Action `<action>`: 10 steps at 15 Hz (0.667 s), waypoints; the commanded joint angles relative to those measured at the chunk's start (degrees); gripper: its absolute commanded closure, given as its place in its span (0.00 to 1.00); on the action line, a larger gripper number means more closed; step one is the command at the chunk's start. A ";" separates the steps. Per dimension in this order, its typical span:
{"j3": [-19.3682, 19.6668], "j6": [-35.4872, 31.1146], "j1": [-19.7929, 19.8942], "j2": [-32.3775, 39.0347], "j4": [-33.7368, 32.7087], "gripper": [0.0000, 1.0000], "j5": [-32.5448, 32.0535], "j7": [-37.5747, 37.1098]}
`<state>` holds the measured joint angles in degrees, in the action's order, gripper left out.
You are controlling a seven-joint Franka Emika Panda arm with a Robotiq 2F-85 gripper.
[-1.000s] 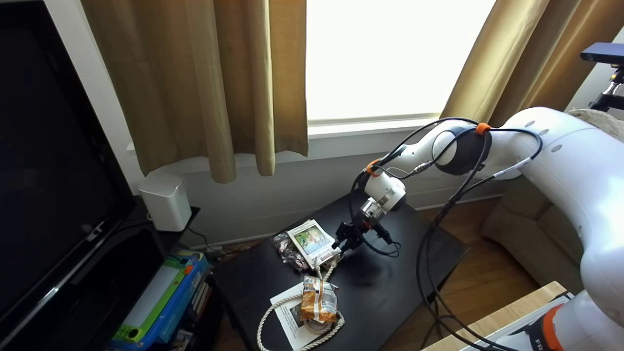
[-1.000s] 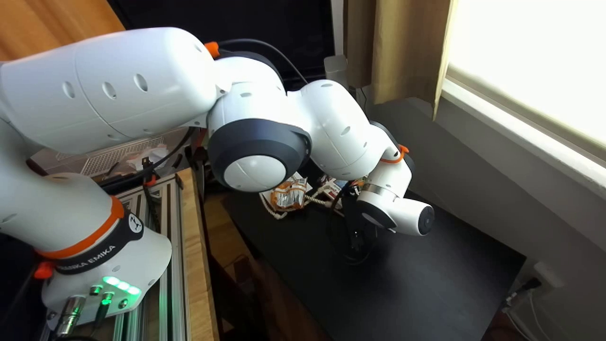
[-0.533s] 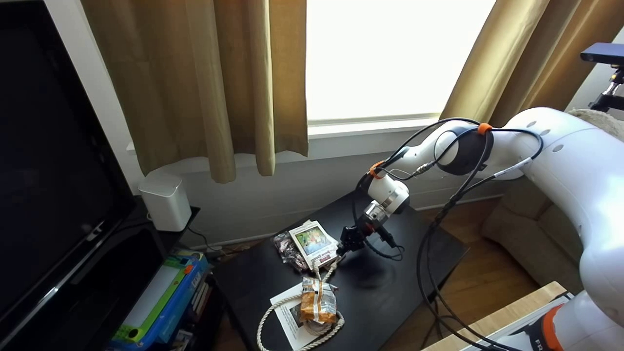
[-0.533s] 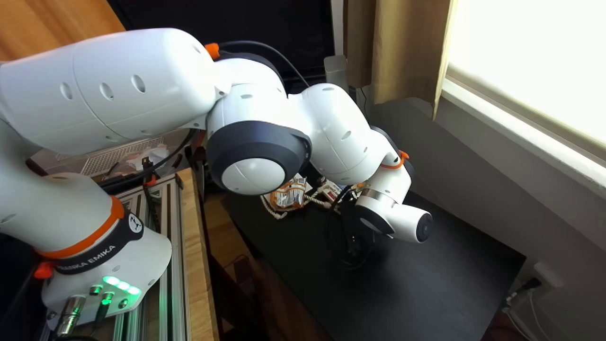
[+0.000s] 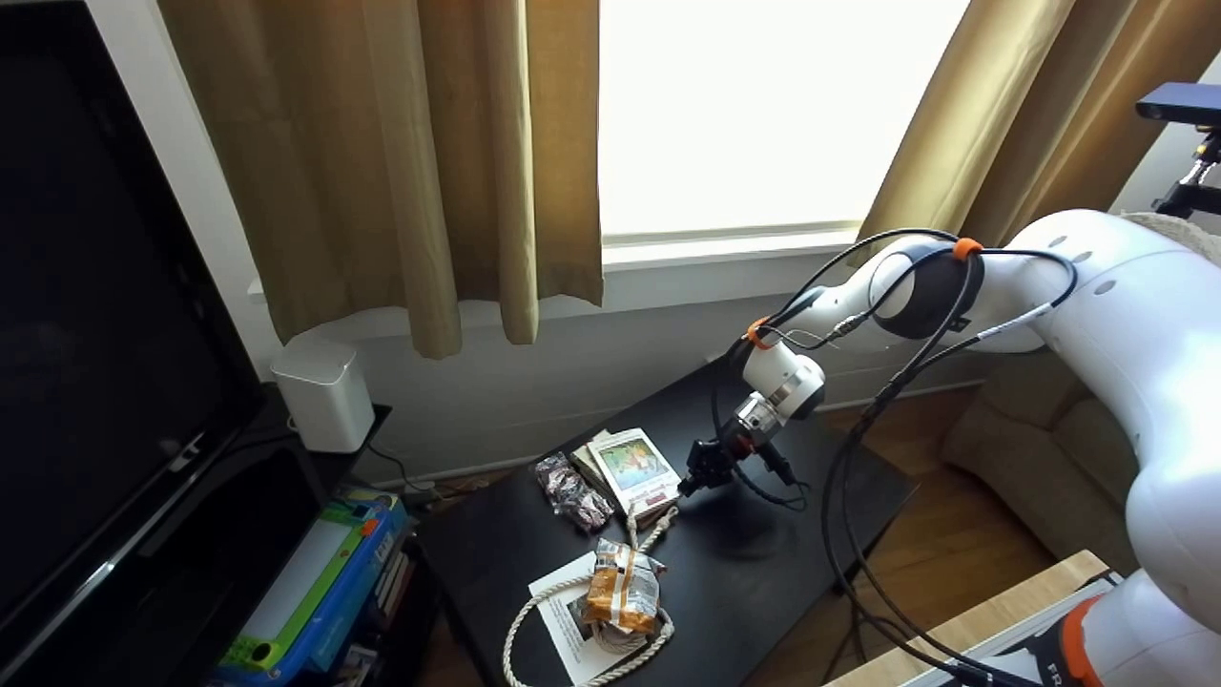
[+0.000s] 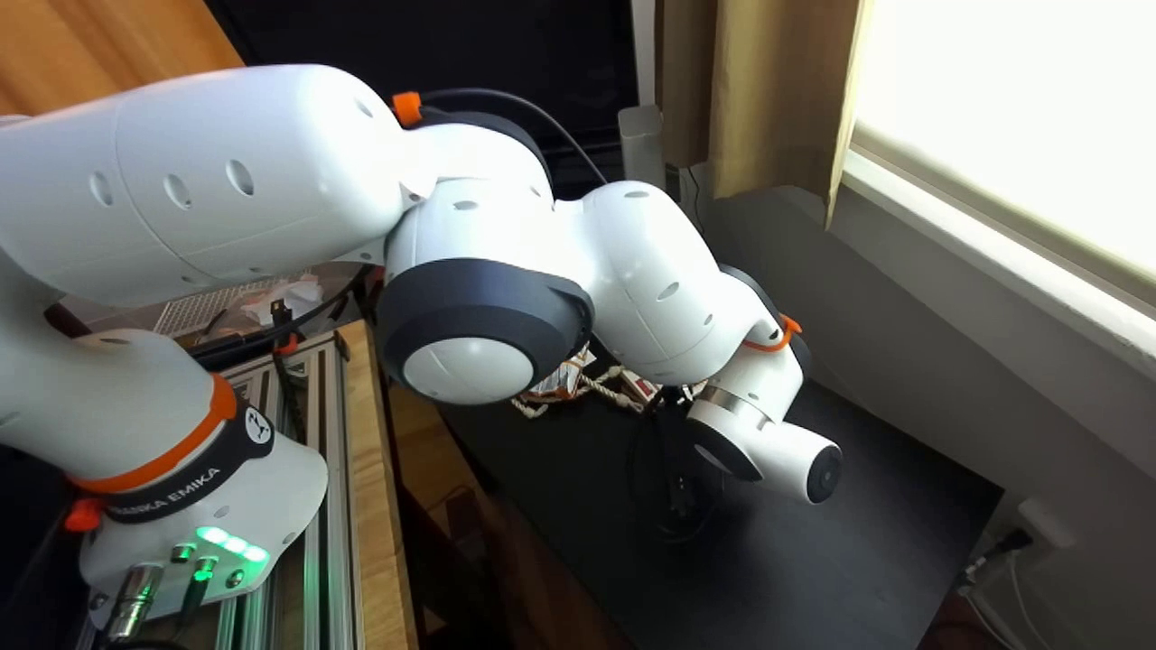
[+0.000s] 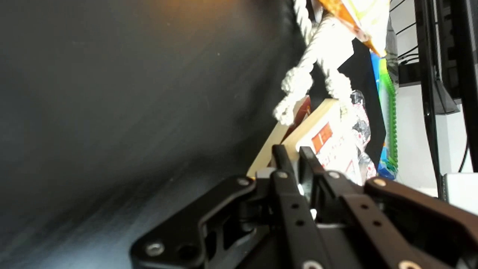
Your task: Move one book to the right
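Note:
In an exterior view the book (image 5: 634,468), white-edged with a greenish picture, lies partly over a similar small book (image 5: 593,474), whose left side shows from beneath. My gripper (image 5: 683,489) is at its right-hand lower corner. From the wrist view, the two dark fingertips of the gripper (image 7: 293,148) stand a book's thickness apart, with the cream page edge of the book (image 7: 338,147) between them. Beyond the left finger shows the pale edge of the lower book (image 7: 266,147). The arm hides most of both books in an exterior view.
A knotted white rope (image 5: 523,630) touches the books' lower end. An orange bag (image 5: 625,596) rests on a white printed sheet. Left of the stack lies a crinkled dark packet (image 5: 574,494). Black table (image 5: 754,563) extends to the right.
The jaws have closed on the book's corner. Gripper and book have moved right, so more of the lower book shows. The rope's knotted ends have shifted slightly right.

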<state>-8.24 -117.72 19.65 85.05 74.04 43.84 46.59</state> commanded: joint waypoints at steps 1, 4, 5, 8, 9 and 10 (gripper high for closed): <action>0.58 -1.53 3.33 0.00 1.54 0.97 0.99 1.88; 1.09 -2.02 5.16 -0.01 0.95 0.97 1.24 1.61; 1.36 -2.07 5.37 -0.02 0.65 0.97 0.99 1.17; 2.25 -2.14 6.18 0.62 -1.16 0.97 0.45 -0.09; 2.57 -2.30 6.39 0.61 -1.42 0.97 0.32 -0.30; 2.95 -2.52 6.50 0.66 -1.82 0.97 0.13 -0.65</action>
<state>-6.06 -118.47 25.51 84.96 73.35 43.91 47.30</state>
